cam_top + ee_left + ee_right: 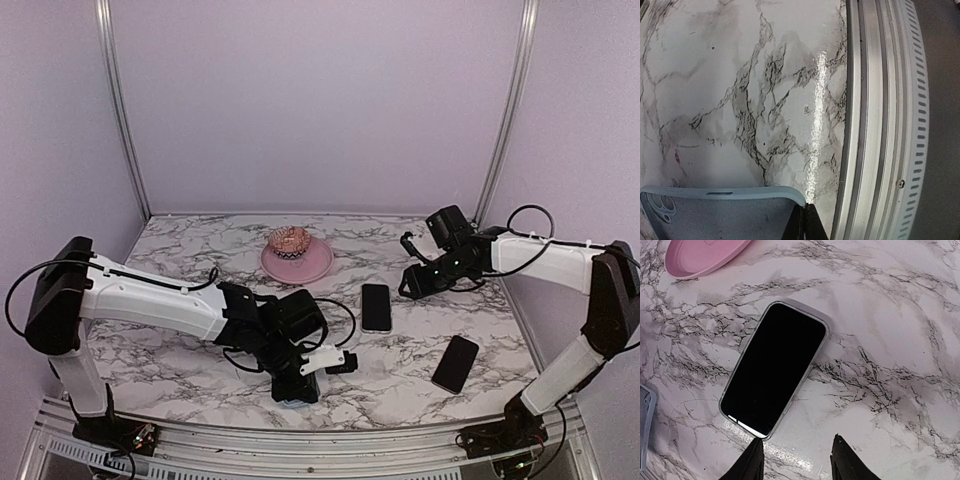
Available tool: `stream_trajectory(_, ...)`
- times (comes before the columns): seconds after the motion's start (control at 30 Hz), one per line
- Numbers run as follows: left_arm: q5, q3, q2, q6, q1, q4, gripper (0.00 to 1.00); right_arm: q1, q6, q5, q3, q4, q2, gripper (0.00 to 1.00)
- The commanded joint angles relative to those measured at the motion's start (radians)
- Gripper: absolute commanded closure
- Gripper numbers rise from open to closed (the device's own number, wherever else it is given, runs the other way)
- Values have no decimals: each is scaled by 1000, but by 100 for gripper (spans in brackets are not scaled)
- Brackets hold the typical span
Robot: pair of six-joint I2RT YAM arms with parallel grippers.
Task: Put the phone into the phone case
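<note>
From the top, the table point(200, 350) is white marble with dark veins. The phone point(376, 307) lies flat near the middle, screen up. A pink plate point(297, 262) sits behind it to the left, with a frilly cup point(290, 240) on it. A black phone point(455, 363) lies apart, nearer the right arm's base. The left gripper point(297, 388) points down by the near edge of the table, over a blue slab point(288, 403). The right gripper point(408, 285) hangs near the phone, to its right, not touching it.

The left wrist view shows the table and the metal rail point(880, 125) along its edge. The blue slab point(730, 215) lies at the bottom, pale blue round the rim and grey inside. The left gripper point(806, 225) has its two dark fingers pressed together right at the slab's corner. It cannot be told if they pinch the rim.

The right wrist view looks down on the phone point(775, 367). Its screen is shiny black, and a thin pale edge runs round it. It lies slanted across the picture, with the plate point(705, 257) past its far end. The right gripper point(797, 462) has its fingers point(751, 464) apart, with bare table between them. One fingertip is just beside the phone's near end. The gripper holds nothing.
</note>
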Motion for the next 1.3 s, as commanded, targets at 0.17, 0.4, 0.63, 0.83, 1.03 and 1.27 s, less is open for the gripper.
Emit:
stream_trajectory(0.17,9,197,221,362,-53,-203,100,21,30,34,-7,-52,-45,55)
stream_trajectory(0.4,-71,213,196,314,-53,-189,73,21,142,152,-27,-133,-74,49)
stream_trajectory(0.63,-174,110,14,74,-12,66,39,11,383,292,-205,7,-165,2)
stream_trajectory(0.83,-312,-76,-158,-204,113,189,37,-38,572,280,-274,-55,-133,1)
stream_trajectory(1.03,-327,-235,-176,-286,138,170,61,-1,706,364,-349,-124,-193,1)
stream_trajectory(1.27,-164,-263,-104,-234,86,170,66,87,811,396,-352,-240,-128,1)
